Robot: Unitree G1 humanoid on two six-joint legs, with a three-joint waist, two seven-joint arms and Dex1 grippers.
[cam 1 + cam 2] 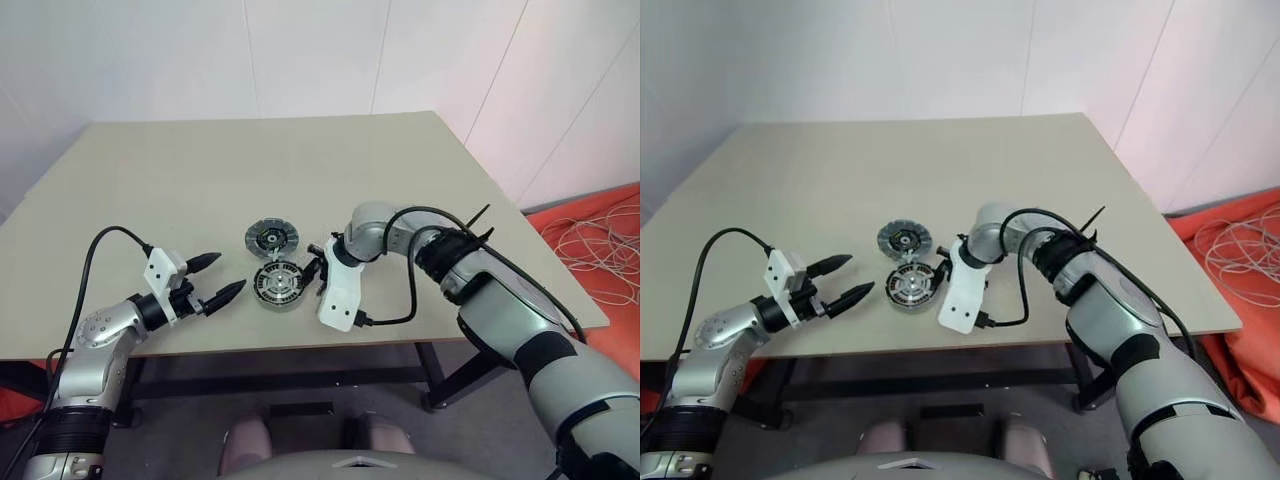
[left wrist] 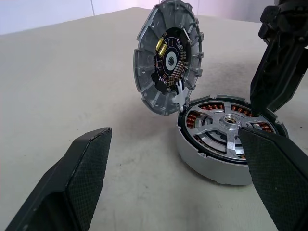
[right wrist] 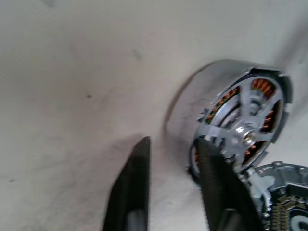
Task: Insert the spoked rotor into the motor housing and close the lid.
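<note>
At centre frame, our right gripper [image 1: 318,268], fingers narrowed with nothing between them, touches the motor housing [image 1: 278,283], the spoked rotor [image 2: 226,130] already seated. Our left gripper [image 1: 213,279] waits spread. Next, we fold the upright lid [image 2: 168,57] down.

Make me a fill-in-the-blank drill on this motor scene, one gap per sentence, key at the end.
1. The spoked rotor already sits inside the motor ___.
2. The windings around it in the motor housing are ___-coloured.
3. The lid stands tilted up at the housing's edge, not yet ___.
4. The left gripper is wide ___ and holds nothing.

Missing words: housing; copper; closed; open
</note>
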